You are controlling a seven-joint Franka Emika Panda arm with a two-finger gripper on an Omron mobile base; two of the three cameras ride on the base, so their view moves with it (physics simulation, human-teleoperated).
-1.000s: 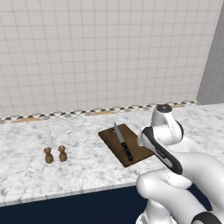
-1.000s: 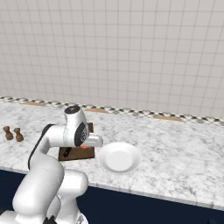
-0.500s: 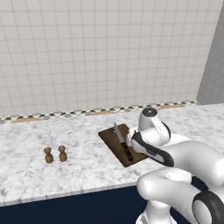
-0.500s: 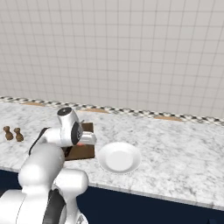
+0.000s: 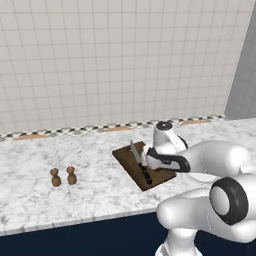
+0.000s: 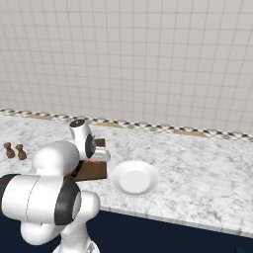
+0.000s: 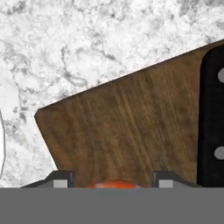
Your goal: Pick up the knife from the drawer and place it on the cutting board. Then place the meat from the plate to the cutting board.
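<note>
The meat [image 7: 116, 183] is a small orange bit between the two dark fingertips [image 7: 61, 180], low over the cutting board [image 7: 127, 127]. A second ago the gripper [image 6: 94, 157] was nearer the plate [image 6: 134, 178] — now it has swung over the board, beside the knife [image 5: 140, 162]. I cannot tell if the fingers are gripping or letting go. The plate looks bare, so the job is nearly done — just the drop is left.
</note>
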